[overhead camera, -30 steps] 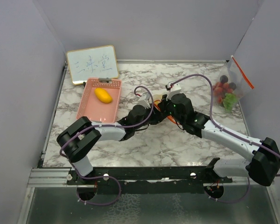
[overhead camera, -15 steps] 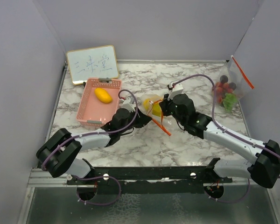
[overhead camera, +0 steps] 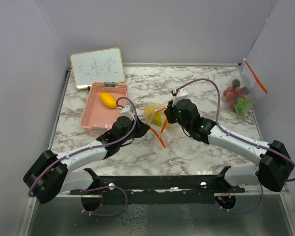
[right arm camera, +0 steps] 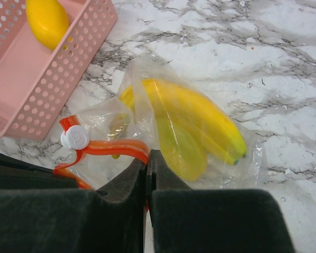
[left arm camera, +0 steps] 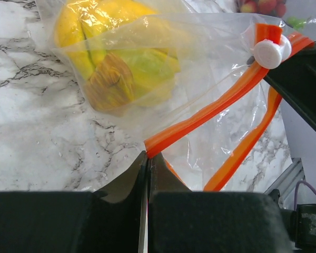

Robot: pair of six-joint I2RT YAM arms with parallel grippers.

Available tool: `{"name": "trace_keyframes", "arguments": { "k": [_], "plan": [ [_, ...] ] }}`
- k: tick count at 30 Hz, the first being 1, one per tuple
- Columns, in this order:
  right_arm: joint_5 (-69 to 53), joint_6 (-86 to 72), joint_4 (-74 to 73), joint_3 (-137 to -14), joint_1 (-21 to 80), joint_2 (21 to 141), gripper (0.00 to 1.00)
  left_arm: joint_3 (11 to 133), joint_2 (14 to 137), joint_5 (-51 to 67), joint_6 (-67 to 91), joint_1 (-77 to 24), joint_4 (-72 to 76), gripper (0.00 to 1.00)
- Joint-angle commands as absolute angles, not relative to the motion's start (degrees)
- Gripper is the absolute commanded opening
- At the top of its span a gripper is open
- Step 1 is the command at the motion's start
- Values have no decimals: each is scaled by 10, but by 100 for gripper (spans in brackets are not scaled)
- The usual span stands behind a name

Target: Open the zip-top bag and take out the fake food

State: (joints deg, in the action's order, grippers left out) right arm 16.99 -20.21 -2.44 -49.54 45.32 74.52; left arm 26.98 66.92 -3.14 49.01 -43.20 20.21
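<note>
A clear zip-top bag [overhead camera: 153, 114] with an orange zip strip [overhead camera: 161, 135] lies mid-table and holds a yellow banana [right arm camera: 200, 118]. My left gripper [overhead camera: 147, 129] is shut on one end of the orange strip [left arm camera: 210, 109]. My right gripper [overhead camera: 166, 118] is shut on the bag's other zip edge [right arm camera: 116, 148] beside the banana [left arm camera: 113, 50]. A yellow-orange mango [overhead camera: 108, 100] lies in the pink basket [overhead camera: 94, 119]. A second bag [overhead camera: 242, 91] with red berries, green and dark purple pieces leans on the right wall.
A small whiteboard [overhead camera: 97, 67] leans at the back left behind the basket. Grey walls close in the table on the left, back and right. The basket's rim [right arm camera: 68, 68] is close to the left of the bag.
My left gripper has drawn back to the left and toward the near edge, and my right gripper has stayed nearly in place. The bag with the banana now shows between them, its orange strip spread.
</note>
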Motion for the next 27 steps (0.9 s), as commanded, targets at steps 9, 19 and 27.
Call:
{"name": "trace_keyframes", "arguments": {
  "k": [9, 19, 27],
  "plan": [
    [248, -169, -103, -566, 396, 691, 2, 478, 891, 85, 460, -424, 272, 0],
    [255, -122, -190, -631, 229, 619, 2, 672, 1073, 189, 507, -445, 316, 0],
    [163, -108, -141, -576, 229, 640, 2, 653, 1095, 213, 518, -433, 320, 0]
  ]
}}
